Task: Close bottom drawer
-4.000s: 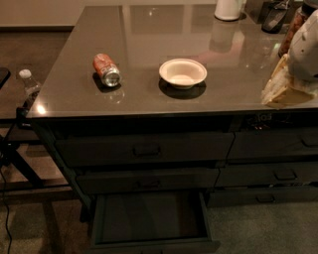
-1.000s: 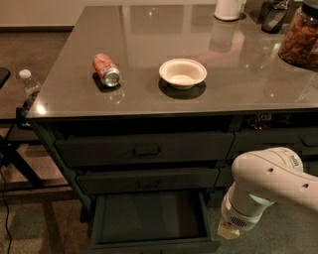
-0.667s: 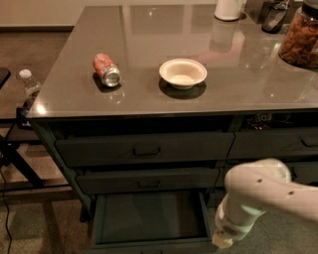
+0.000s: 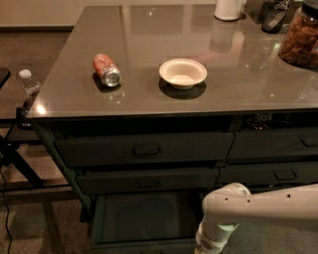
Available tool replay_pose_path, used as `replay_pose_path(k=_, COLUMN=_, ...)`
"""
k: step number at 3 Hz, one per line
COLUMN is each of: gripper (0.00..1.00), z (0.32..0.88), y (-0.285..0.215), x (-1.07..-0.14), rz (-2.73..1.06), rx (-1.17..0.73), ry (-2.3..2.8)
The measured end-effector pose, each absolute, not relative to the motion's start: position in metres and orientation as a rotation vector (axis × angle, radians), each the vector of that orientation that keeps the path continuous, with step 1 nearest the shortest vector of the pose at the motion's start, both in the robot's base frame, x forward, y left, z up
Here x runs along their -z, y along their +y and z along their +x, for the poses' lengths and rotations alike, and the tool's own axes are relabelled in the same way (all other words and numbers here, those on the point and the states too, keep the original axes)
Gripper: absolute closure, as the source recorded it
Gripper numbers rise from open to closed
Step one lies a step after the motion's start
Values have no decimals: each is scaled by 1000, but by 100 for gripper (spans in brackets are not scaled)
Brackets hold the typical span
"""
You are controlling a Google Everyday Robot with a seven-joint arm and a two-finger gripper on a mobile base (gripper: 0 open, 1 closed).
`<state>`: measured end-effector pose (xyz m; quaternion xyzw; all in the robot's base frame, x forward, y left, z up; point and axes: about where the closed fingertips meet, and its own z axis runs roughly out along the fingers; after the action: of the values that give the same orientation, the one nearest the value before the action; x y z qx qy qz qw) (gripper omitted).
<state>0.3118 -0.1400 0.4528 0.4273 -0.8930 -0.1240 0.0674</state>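
Observation:
The bottom drawer (image 4: pixel 144 218) of the wider stack stands pulled out, dark grey, with a plain flat interior showing. Its front edge lies at the lower border of the camera view. The two drawers above it (image 4: pixel 144 149) are shut. My white arm (image 4: pixel 248 208) reaches in from the right, with the wrist bent down at the drawer's front right corner. The gripper (image 4: pixel 206 247) hangs at the very bottom edge, mostly cut off by the picture's border.
On the grey glass countertop (image 4: pixel 198 94) lie a tipped red can (image 4: pixel 106 69) and a white bowl (image 4: pixel 182 73). A jar of snacks (image 4: pixel 300 37) and a white container (image 4: pixel 228 9) stand at the back right. A plastic bottle (image 4: pixel 30 87) stands left of the cabinet. The narrower drawer stack (image 4: pixel 278 158) is at the right.
My arm has swung from the right to lower left, bringing the wrist down toward the open drawer's front right corner. The drawer stays open the same amount.

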Motion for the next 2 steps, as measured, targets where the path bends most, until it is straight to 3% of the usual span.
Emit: replay_pose_path(k=2, gripper=100, z=303, y=-133, x=-424, rz=1235, rx=437, ry=-2700)
